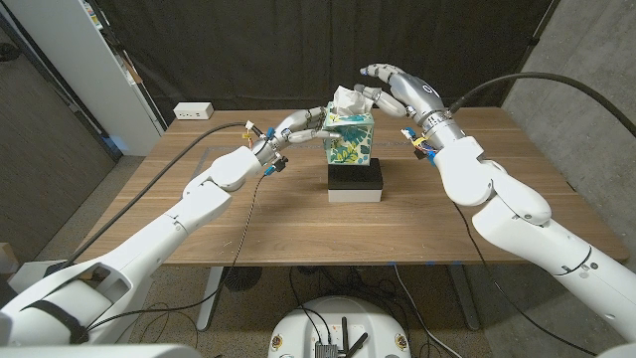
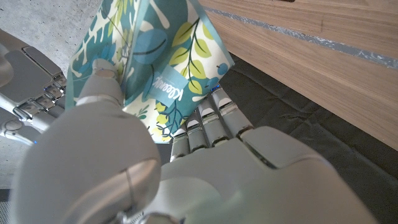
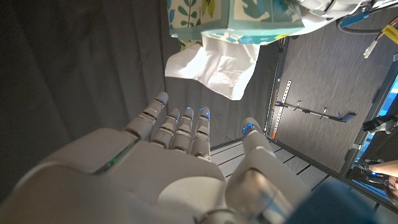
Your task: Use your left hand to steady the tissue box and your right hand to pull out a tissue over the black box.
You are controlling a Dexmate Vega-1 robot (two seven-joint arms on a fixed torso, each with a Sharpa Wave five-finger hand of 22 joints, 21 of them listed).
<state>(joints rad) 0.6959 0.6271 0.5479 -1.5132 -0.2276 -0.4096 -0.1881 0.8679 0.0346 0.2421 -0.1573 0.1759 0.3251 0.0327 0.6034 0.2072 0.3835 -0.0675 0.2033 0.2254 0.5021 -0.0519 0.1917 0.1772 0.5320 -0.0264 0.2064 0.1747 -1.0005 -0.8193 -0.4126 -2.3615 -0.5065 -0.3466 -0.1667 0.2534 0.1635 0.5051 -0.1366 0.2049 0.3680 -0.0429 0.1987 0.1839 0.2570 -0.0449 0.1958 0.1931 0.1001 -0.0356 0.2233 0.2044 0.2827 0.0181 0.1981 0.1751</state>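
Two robot hands work around the tissue box (image 1: 349, 137), which stands upright on the black box (image 1: 355, 179) near the middle of the desk (image 1: 298, 224). Against the tissue box's left side, the left robot hand (image 1: 296, 127) grips it, thumb on one face and fingers (image 2: 208, 121) on the adjoining face. Above the tissue box and slightly to its right, the right robot hand (image 1: 396, 88) hovers with fingers spread, holding nothing, close to the white tissue (image 1: 348, 97) sticking up from the tissue box's top.
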